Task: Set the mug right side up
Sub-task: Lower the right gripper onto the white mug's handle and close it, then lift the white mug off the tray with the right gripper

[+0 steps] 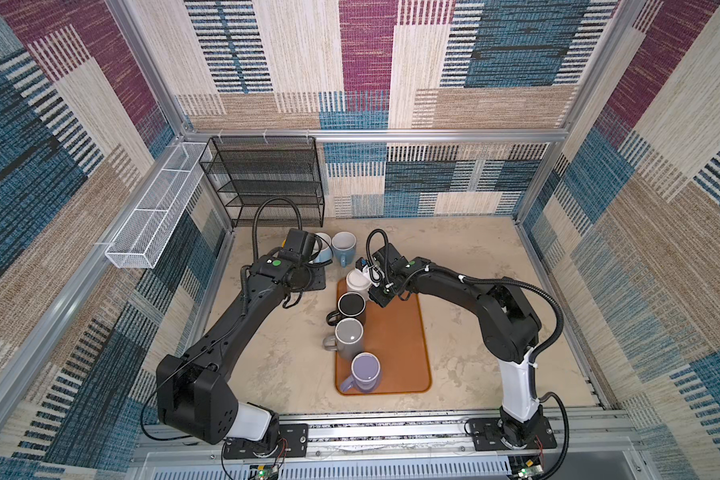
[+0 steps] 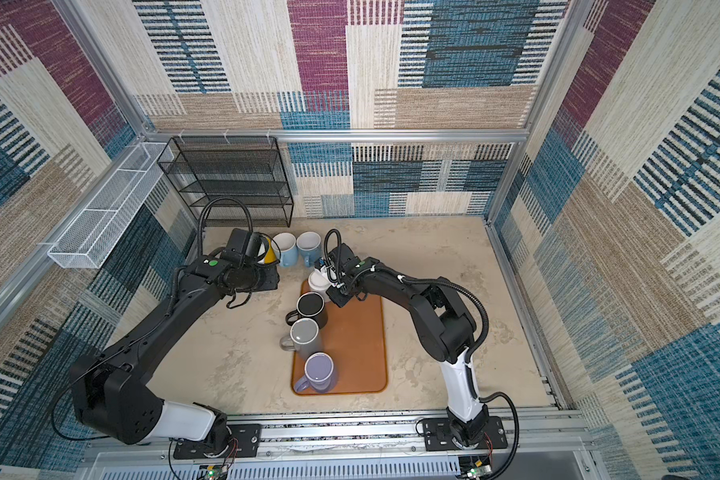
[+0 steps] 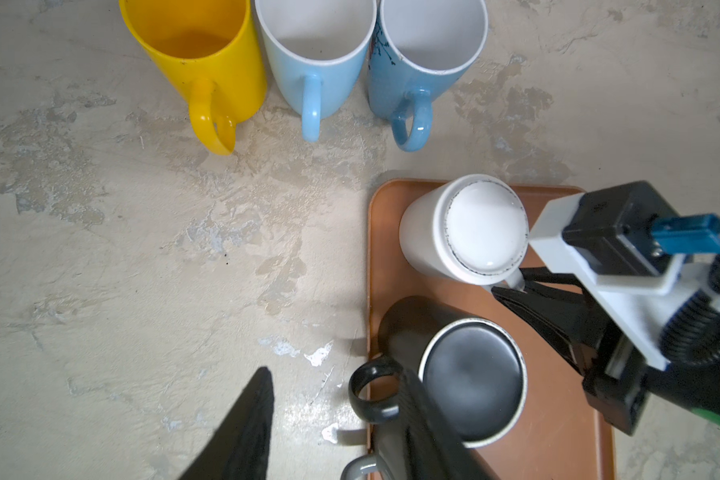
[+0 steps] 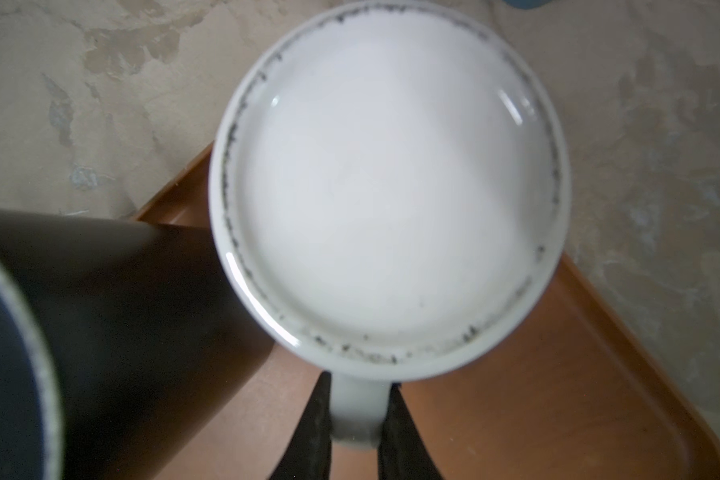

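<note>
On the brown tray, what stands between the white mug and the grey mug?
The black mug stands there, in one row with the white mug and the grey mug. Both top views show this.

Right wrist view: the right gripper fingers run off the picture edge. The white mug handle held between them is blurred. The black mug beside them is blurred and cropped.

Left wrist view: the yellow mug beyond the left gripper is cropped at the rim. The grey mug behind one finger is mostly hidden.

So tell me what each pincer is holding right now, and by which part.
The right pincer grips the upside-down white mug by its handle. The left pincer is open and holds nothing.
</note>
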### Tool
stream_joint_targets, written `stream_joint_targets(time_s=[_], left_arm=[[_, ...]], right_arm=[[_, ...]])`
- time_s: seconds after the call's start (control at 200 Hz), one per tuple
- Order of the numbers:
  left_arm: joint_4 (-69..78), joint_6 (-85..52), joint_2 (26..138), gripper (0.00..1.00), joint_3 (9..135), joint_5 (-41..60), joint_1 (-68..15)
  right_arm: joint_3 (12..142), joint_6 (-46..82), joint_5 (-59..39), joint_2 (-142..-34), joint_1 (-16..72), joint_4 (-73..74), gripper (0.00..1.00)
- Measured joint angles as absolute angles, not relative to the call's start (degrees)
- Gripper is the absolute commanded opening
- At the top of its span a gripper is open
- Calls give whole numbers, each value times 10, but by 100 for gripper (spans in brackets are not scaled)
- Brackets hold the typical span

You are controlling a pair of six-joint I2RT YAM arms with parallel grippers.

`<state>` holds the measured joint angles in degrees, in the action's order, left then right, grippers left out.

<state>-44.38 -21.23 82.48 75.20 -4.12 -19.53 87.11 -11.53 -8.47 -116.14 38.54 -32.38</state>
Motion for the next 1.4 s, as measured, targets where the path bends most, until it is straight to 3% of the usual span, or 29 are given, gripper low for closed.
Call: stream_joint_targets(time_s=[0.326, 0.501, 0.636, 1.397], left_arm=[[-444, -213, 825, 46, 752, -38, -195], [-443, -213, 825, 46, 752, -28, -195], [-440, -213, 828, 46, 752, -26, -195], [-440, -213, 825, 46, 752, -22, -195]], right_arm=[[806, -93, -62, -1114, 385, -318, 19], [757, -66, -53, -1076, 385, -324, 37], [749, -45, -53, -1063, 385, -329, 42], [794, -18, -46, -1085, 385, -339, 29]])
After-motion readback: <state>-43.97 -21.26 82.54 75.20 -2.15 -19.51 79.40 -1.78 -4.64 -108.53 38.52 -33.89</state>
